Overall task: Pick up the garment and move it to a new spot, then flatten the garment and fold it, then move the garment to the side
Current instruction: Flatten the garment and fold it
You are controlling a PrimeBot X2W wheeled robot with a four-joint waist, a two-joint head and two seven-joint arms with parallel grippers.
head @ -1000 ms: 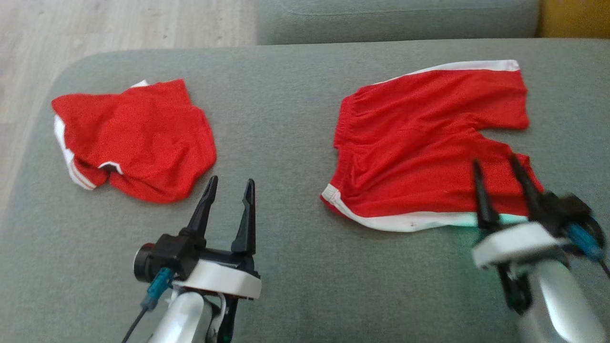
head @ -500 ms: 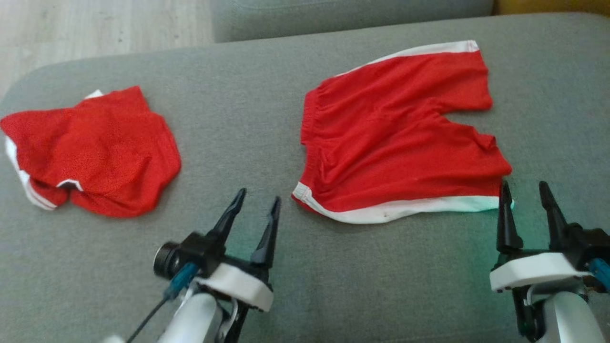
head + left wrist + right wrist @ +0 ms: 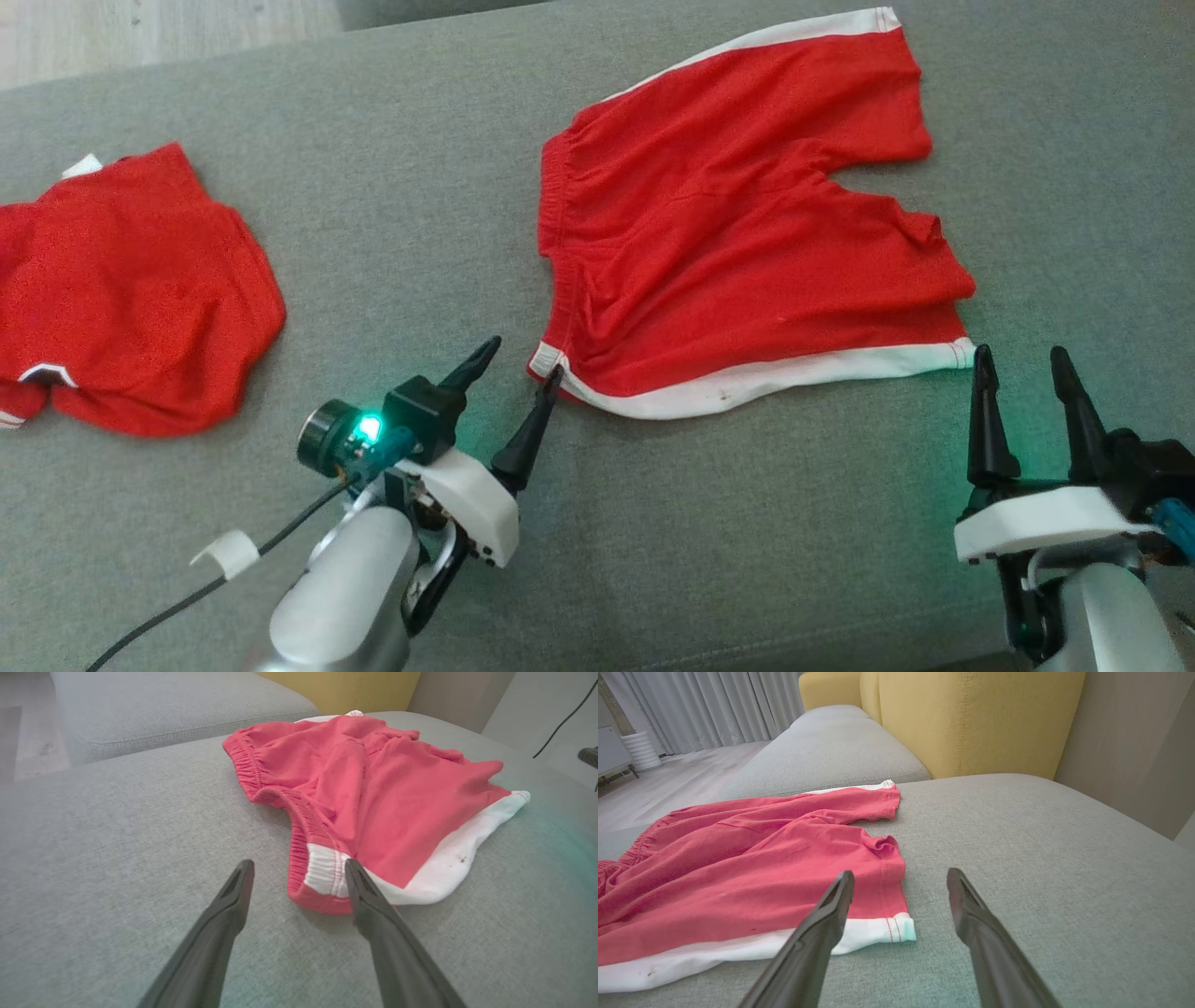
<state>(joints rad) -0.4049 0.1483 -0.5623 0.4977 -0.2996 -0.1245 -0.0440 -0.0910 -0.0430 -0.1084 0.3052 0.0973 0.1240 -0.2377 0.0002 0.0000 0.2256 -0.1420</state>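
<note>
Garment (image 3: 738,233) found flanked at its near corners by both pincers. Noted nearest, lower left: left pincer (image 3: 524,357), fingers parted, nothing held, one fingertip at the white waistband corner. Could not resolve contact from mere overlap. Noted lower right: right pincer (image 3: 1019,352), likewise spread and empty, tips just short of the white hem corner. Beyond the tips, logged red shorts with white trim, laid mostly flat on grey sofa seat (image 3: 420,187), some wrinkles, elastic waistband toward left, leg openings toward right. Recorded well apart at left, same seat: second red garment (image 3: 131,299), crumpled. Farther back, marked another grey cushion (image 3: 831,751), yellow backrest (image 3: 980,718), pale wooden floor (image 3: 140,28), curtains (image 3: 714,704).
</note>
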